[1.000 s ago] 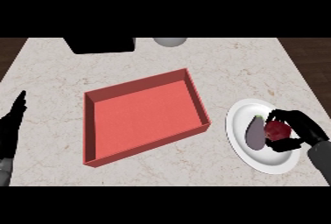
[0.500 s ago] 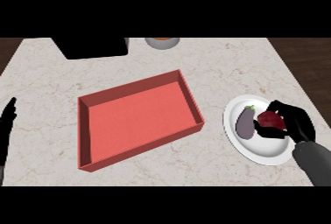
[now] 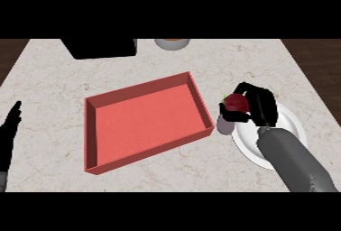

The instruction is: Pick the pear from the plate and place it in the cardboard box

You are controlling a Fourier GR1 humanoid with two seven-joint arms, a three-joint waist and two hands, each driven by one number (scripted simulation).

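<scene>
Right robot hand (image 3: 258, 108) curls around the red pear (image 3: 236, 103).

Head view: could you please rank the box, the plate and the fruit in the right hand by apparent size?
1. Box, largest.
2. Plate, partly hidden by the forearm.
3. Red fruit in the right hand, smallest.

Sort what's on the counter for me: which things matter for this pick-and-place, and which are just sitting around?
Job: red pear, held in the right hand; white plate; red box.

Lying about: black block; bowl; resting left hand, at the left edge.
</scene>
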